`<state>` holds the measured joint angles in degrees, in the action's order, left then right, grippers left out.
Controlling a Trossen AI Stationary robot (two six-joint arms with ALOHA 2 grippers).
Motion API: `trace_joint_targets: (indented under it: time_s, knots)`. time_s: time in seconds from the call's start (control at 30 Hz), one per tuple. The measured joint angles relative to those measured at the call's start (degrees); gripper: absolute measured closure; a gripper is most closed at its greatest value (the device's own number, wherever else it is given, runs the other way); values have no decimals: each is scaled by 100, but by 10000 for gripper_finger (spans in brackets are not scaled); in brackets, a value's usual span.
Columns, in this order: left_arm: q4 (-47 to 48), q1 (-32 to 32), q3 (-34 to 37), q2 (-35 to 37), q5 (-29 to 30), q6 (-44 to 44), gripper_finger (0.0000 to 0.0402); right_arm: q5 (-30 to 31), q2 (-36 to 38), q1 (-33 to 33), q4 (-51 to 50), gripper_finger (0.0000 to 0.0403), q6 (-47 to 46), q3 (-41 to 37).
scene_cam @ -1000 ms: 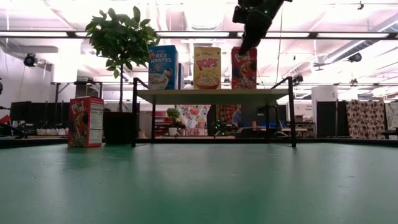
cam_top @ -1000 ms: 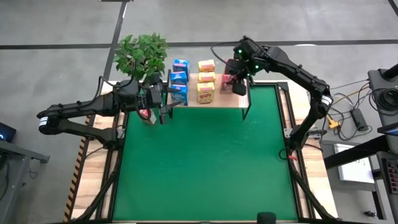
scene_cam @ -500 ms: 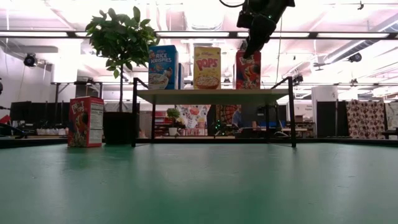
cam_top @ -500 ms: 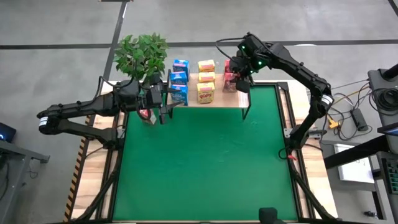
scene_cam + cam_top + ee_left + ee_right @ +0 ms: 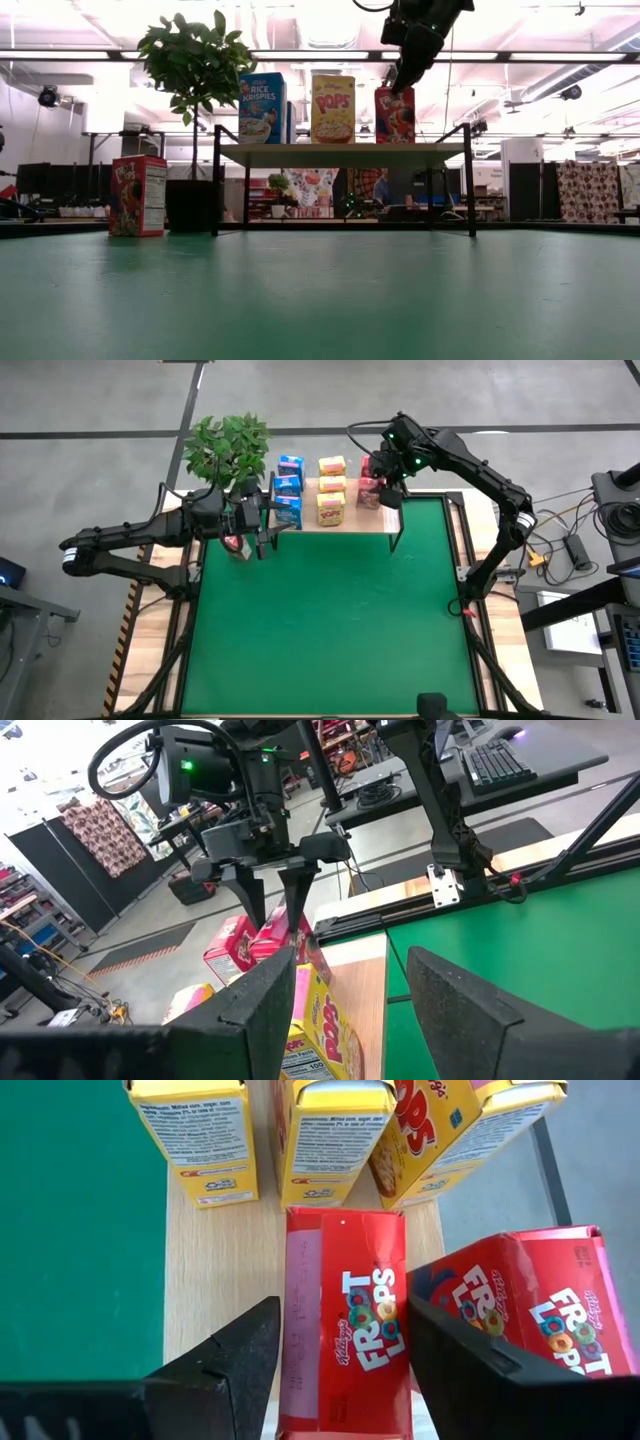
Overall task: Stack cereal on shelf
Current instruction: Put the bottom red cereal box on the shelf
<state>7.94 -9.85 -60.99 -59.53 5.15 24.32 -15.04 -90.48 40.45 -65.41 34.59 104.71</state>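
- While the right gripper [image 5: 381,491] hangs above the light wooden shelf on thin black legs [image 5: 352,520], its fingers [image 5: 225,1370] stand apart on either side of a red Froot Loops cardboard box [image 5: 346,1320] without touching it.
- That box stands on the board beside a second red box [image 5: 530,1295].
- Three yellow Pops boxes [image 5: 331,488] fill the middle row, and three blue Rice Krispies boxes [image 5: 288,487] the row nearest the green potted plant [image 5: 229,446].
- The third red box [image 5: 138,195] stands on the green mat [image 5: 330,620], beside the shelf.
- The left gripper [image 5: 268,523] waits near the blue row, fingers spread and empty.
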Motion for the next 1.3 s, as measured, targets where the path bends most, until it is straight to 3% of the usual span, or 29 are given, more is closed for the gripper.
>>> trace_joint_targets:
  time_s: [0.2, 0.37, 1.07, 1.17, 1.3]
  knots:
    - [0, 0, 0, 0, 0, 0, 225, 17, -2, 0, 11, 202, 30, -2]
    - [0, 0, 0, 0, 0, 0, 225, 441, -2, 0, 1, 202, 140, -2]
    - [-9, 0, 1, -2, 0, 0, 225, 460, 105, -271, 222, 203, -350, 418]
    - [-39, 2, 2, -2, 0, 0, 225, 458, 67, -396, 495, 222, -477, 424]
    - [-35, 0, 2, -2, -2, 0, 225, 460, -62, -509, 705, 290, -542, 391]
